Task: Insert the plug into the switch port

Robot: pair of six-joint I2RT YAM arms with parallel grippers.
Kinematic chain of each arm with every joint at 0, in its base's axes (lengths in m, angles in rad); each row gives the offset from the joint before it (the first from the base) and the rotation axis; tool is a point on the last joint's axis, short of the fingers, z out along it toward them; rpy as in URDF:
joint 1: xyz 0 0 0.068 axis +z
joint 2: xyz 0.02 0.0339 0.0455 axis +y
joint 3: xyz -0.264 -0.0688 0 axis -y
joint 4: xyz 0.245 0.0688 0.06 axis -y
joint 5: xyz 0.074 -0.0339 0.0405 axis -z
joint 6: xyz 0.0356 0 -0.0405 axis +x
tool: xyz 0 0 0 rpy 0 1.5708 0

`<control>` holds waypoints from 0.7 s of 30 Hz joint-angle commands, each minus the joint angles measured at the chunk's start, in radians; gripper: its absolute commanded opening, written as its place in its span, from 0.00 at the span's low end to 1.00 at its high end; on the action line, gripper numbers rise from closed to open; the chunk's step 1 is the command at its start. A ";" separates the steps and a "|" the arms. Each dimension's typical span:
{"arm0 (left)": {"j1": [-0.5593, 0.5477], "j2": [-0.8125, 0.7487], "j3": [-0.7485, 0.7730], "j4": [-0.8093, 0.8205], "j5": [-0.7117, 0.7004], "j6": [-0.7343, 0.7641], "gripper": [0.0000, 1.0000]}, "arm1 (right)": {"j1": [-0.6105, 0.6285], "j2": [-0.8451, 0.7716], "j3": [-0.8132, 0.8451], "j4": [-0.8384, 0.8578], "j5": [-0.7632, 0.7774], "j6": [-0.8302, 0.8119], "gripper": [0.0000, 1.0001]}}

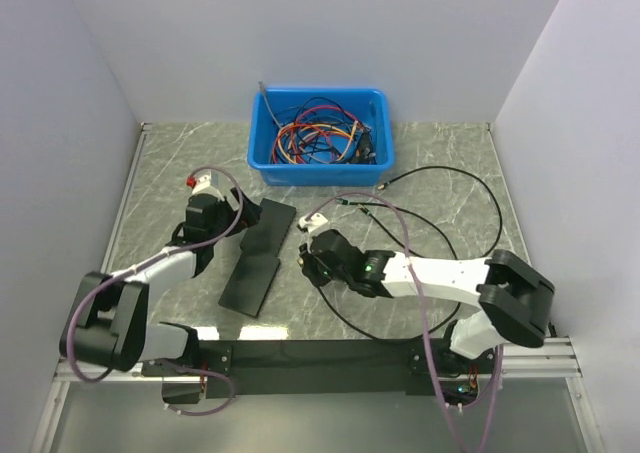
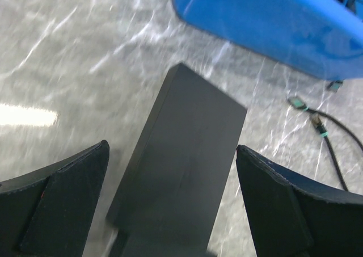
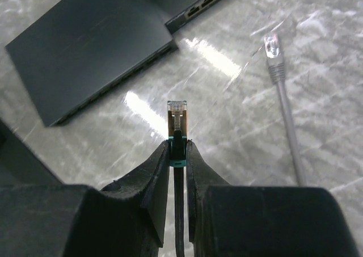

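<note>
A flat black switch (image 1: 252, 278) lies left of centre, with a second black switch (image 1: 270, 221) end to end behind it. My right gripper (image 3: 178, 146) is shut on the plug (image 3: 177, 112), a clear connector with a teal boot on a black cable. The plug points forward above the table, apart from the row of ports (image 3: 113, 84) along the near switch's edge (image 3: 91, 47). In the top view my right gripper (image 1: 310, 248) sits just right of the switches. My left gripper (image 2: 172, 149) is open, its fingers (image 2: 76, 194) either side of the far switch (image 2: 181, 155) without touching it.
A blue bin (image 1: 320, 138) full of coloured cables stands at the back. A grey cable with a clear plug (image 3: 272, 44) lies right of the held plug. Black cables (image 1: 470, 188) loop over the right of the table. Two loose teal-booted plugs (image 2: 315, 121) lie near the bin.
</note>
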 commanded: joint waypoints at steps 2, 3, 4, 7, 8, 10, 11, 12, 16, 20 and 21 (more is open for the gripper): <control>0.027 0.087 0.065 0.156 0.088 0.022 1.00 | -0.027 0.074 0.099 -0.043 0.028 -0.033 0.00; 0.028 0.103 0.072 0.159 0.091 0.026 0.99 | -0.027 0.096 0.116 -0.046 0.028 -0.037 0.00; 0.031 0.135 0.078 0.165 0.096 0.026 0.99 | -0.030 0.107 0.125 -0.052 0.027 -0.045 0.00; 0.036 0.192 0.102 0.181 0.119 0.023 0.97 | -0.048 0.156 0.175 -0.084 0.022 -0.050 0.00; 0.037 0.202 0.105 0.178 0.125 0.019 0.95 | -0.054 0.163 0.193 -0.088 0.005 -0.053 0.00; 0.037 0.202 0.095 0.174 0.145 0.007 0.92 | -0.057 0.171 0.195 -0.083 -0.005 -0.060 0.00; 0.036 0.193 0.089 0.165 0.142 0.003 0.91 | -0.059 0.170 0.193 -0.082 -0.010 -0.062 0.00; 0.036 0.164 0.083 0.130 0.133 0.000 0.91 | -0.059 0.170 0.187 -0.080 -0.028 -0.065 0.00; 0.034 0.084 0.058 -0.035 0.024 -0.027 0.90 | -0.054 0.196 0.182 -0.066 -0.101 -0.057 0.00; 0.031 0.010 0.015 -0.115 0.004 -0.059 0.90 | -0.042 0.236 0.187 -0.059 -0.140 -0.036 0.00; 0.030 -0.023 0.004 -0.125 0.004 -0.076 0.89 | -0.036 0.240 0.187 -0.057 -0.147 -0.028 0.00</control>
